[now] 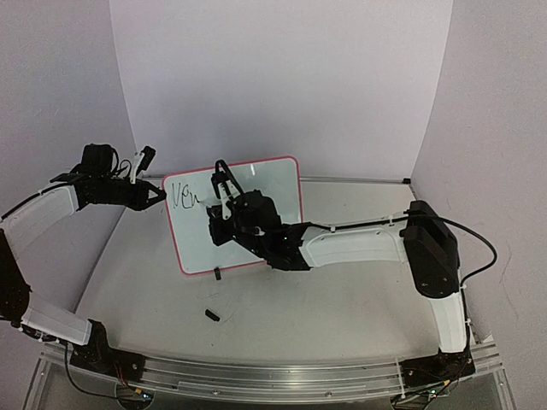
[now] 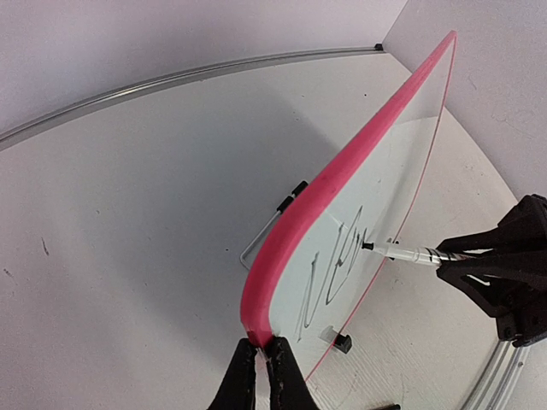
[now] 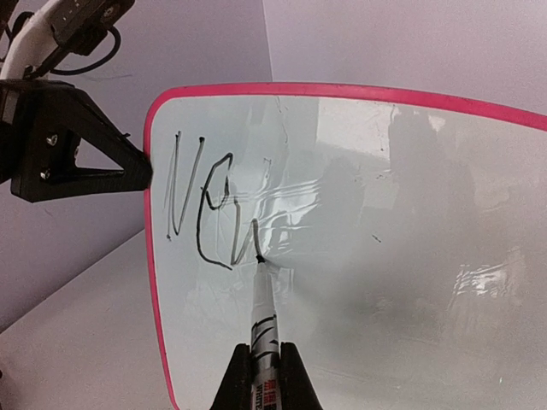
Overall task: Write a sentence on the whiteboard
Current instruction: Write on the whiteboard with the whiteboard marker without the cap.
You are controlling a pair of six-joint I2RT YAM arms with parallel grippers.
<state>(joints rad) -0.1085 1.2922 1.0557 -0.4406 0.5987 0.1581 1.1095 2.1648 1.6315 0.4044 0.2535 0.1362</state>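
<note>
The whiteboard (image 1: pixel 265 184) stands tilted on the table, white with a pink-red rim (image 2: pixel 338 175). My left gripper (image 1: pixel 159 195) is shut on its upper left rim; in the left wrist view the black fingertips (image 2: pixel 242 380) pinch the pink edge. My right gripper (image 1: pixel 224 215) is shut on a marker (image 3: pixel 263 320) whose black tip touches the board. The sentence (image 3: pixel 214 213) reads "Ne" plus part of a "w" in black, at the board's upper left; it also shows in the top view (image 1: pixel 184 198) and the left wrist view (image 2: pixel 329 273).
A small black marker cap (image 1: pixel 211 314) lies on the table in front of the board. One black foot (image 1: pixel 218 273) shows at the board's lower edge. A metal rail (image 1: pixel 359 179) runs along the table's far edge, with white walls behind.
</note>
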